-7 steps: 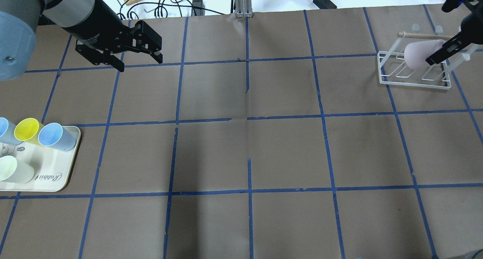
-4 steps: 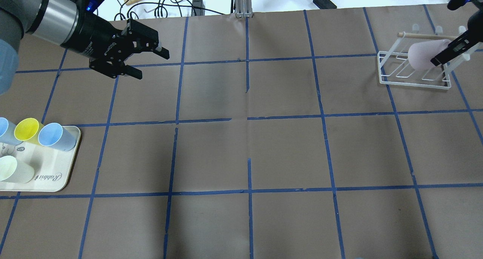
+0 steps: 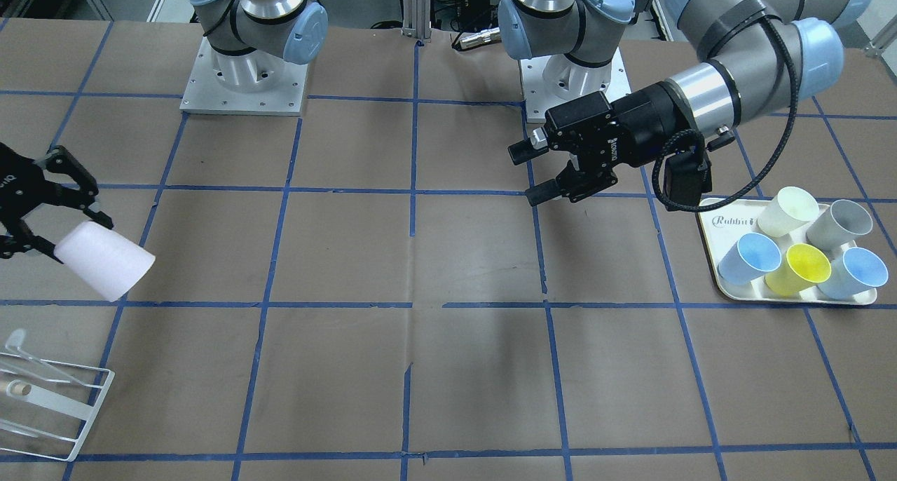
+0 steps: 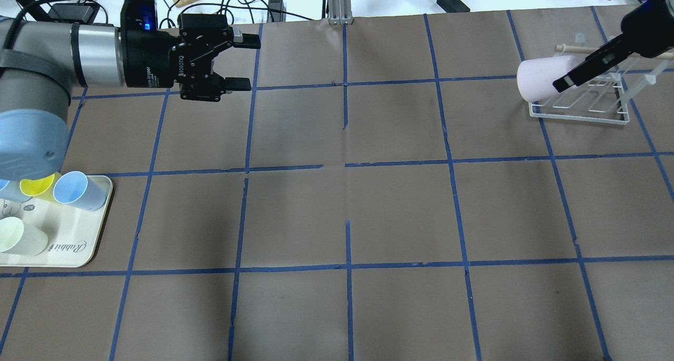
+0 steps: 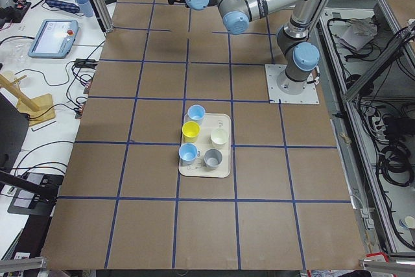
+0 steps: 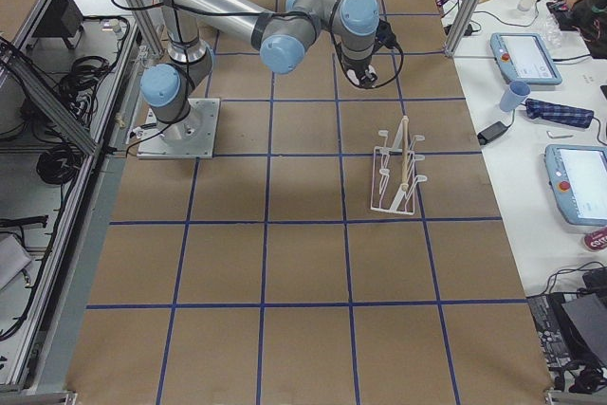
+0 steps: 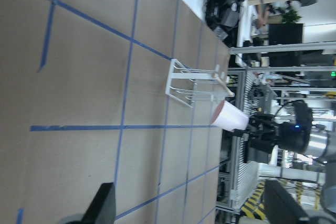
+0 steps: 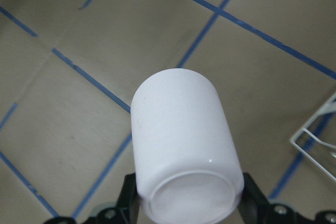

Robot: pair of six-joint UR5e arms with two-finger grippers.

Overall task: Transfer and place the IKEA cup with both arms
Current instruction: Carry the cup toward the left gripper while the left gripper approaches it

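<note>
My right gripper (image 4: 559, 81) is shut on the pale pink IKEA cup (image 4: 539, 79) and holds it tilted on its side in the air, just left of the white wire rack (image 4: 579, 111). The cup also shows in the front view (image 3: 105, 262), in the right wrist view (image 8: 184, 145) between the fingers (image 8: 128, 200), and small in the left wrist view (image 7: 229, 117). My left gripper (image 4: 248, 62) is open and empty. It hovers over the far left of the table and points right, toward the cup. It also shows in the front view (image 3: 527, 174).
A cream tray (image 4: 79, 240) at the near left holds light blue, yellow, cream and grey cups (image 3: 799, 267). The rack (image 3: 42, 411) has a wooden bar on top. Cables and boxes lie beyond the table's far edge.
My right gripper has lifted the pink cup off the rack and carried it left. My left arm has swung round, so its open gripper points right and sits farther right.
</note>
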